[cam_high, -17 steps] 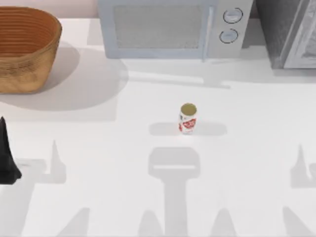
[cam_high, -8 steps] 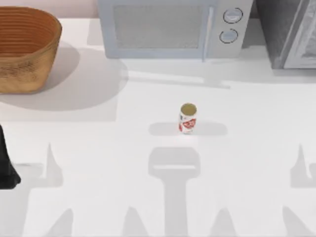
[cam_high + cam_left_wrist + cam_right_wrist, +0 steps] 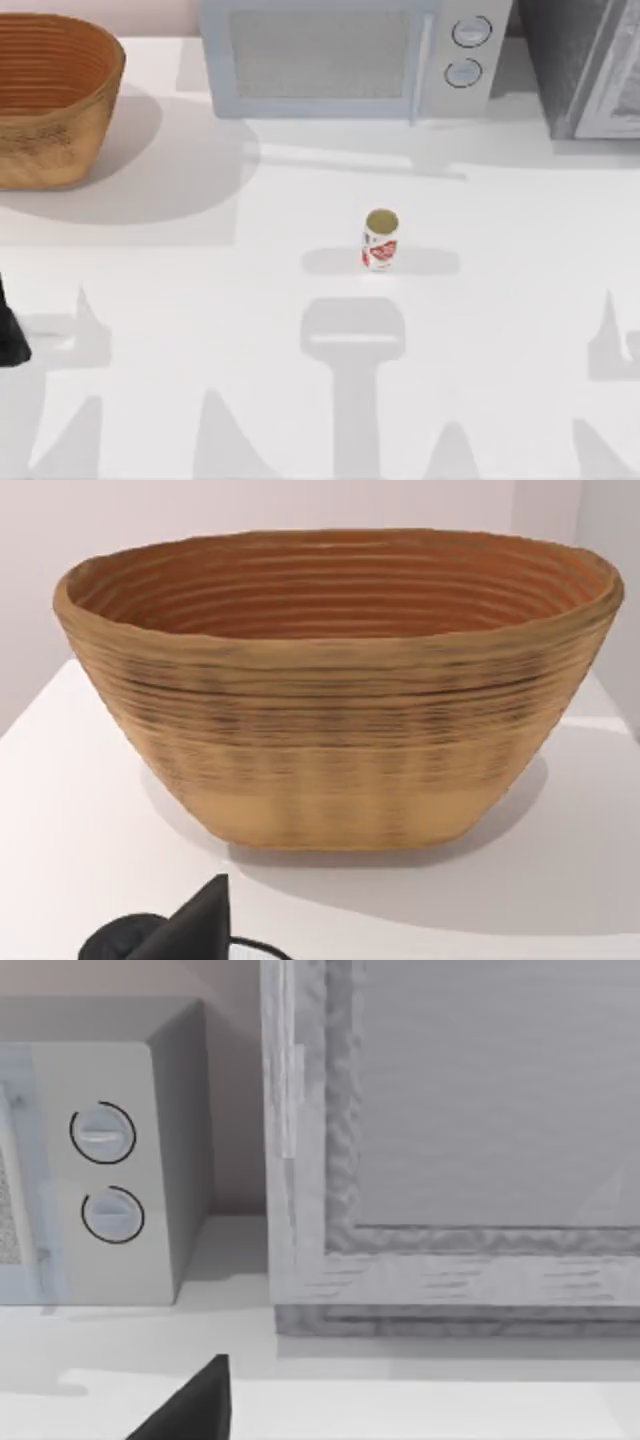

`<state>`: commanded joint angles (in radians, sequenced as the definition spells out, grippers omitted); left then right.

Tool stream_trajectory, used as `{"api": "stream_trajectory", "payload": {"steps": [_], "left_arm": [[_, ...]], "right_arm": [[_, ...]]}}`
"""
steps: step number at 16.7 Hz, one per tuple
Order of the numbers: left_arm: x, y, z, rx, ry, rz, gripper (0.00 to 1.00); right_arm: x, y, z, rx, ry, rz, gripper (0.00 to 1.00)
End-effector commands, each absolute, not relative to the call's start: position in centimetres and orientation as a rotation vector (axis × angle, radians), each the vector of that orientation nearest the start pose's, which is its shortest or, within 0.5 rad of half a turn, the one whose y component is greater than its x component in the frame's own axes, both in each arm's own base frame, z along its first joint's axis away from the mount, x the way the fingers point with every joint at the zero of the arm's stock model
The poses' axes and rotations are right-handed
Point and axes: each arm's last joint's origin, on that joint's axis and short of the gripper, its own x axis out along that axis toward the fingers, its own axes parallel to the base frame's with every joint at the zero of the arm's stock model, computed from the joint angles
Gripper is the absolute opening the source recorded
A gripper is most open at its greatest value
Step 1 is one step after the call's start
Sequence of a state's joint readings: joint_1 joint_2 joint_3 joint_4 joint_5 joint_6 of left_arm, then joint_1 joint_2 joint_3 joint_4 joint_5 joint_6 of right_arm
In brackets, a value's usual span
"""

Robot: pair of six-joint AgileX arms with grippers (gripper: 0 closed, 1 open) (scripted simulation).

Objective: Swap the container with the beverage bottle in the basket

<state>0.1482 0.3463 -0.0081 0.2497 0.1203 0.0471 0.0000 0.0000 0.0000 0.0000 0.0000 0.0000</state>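
The container stands upright in the middle of the table, white with red markings and a tan-gold top. The wicker basket (image 3: 45, 95) sits at the table's far left; the left wrist view faces its orange-brown side (image 3: 340, 750) and ribbed inner wall, with its floor hidden. The beverage bottle is out of view. My left gripper (image 3: 8, 335) is a dark shape at the left edge, in front of the basket and well apart from it; a bit of it shows in the left wrist view (image 3: 195, 930). A dark part of my right gripper (image 3: 190, 1410) shows low in the right wrist view.
A grey microwave (image 3: 350, 55) with two dials (image 3: 100, 1135) stands along the back edge. To its right is a grey framed cabinet (image 3: 590, 65), which the right wrist view faces (image 3: 450, 1160).
My left gripper has slid further left, toward the top view's edge, so less of it shows. The container and the basket have not moved.
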Motion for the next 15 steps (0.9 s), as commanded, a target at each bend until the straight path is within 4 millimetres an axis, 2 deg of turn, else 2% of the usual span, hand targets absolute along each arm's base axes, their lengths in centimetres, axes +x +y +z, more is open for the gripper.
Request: {"api": "stream_trajectory", "payload": {"steps": [5, 9, 15], "left_arm": [[14.5, 3.6, 14.0, 0.051, 0.166, 0.015, 1.00], [15.7, 5.8, 12.4, 0.054, 0.210, -0.002, 1.00], [15.9, 8.6, 9.1, 0.027, 0.272, -0.017, 1.00]], "right_arm": [[10.6, -0.1, 16.0, 0.000, 0.000, 0.000, 1.00], [10.6, -0.1, 16.0, 0.000, 0.000, 0.000, 1.00], [10.6, -0.1, 16.0, 0.000, 0.000, 0.000, 1.00]]}}
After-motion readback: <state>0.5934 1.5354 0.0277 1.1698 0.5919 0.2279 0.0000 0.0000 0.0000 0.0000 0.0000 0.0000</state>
